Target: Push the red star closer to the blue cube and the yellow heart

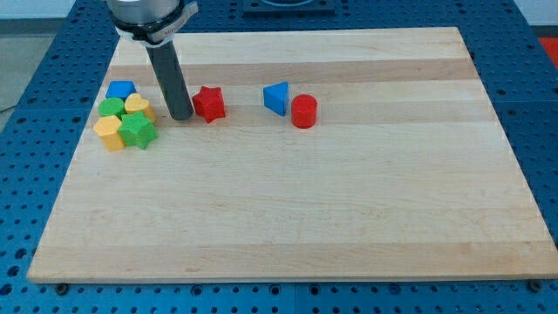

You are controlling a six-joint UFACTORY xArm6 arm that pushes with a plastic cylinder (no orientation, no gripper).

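Note:
The red star (209, 103) lies on the wooden board (288, 192) in the upper left part of the view. My tip (181, 116) stands just to the star's left, touching or nearly touching it. The blue cube (120, 90) and the yellow heart (136, 105) sit further left in a tight cluster, a short gap from my tip. The rod rises from the tip up to the arm at the view's top.
The cluster also holds a green block (111, 108), a yellow block (109, 133) and a green star (138, 132). A blue triangular block (276, 98) and a red cylinder (303, 112) stand to the right of the red star.

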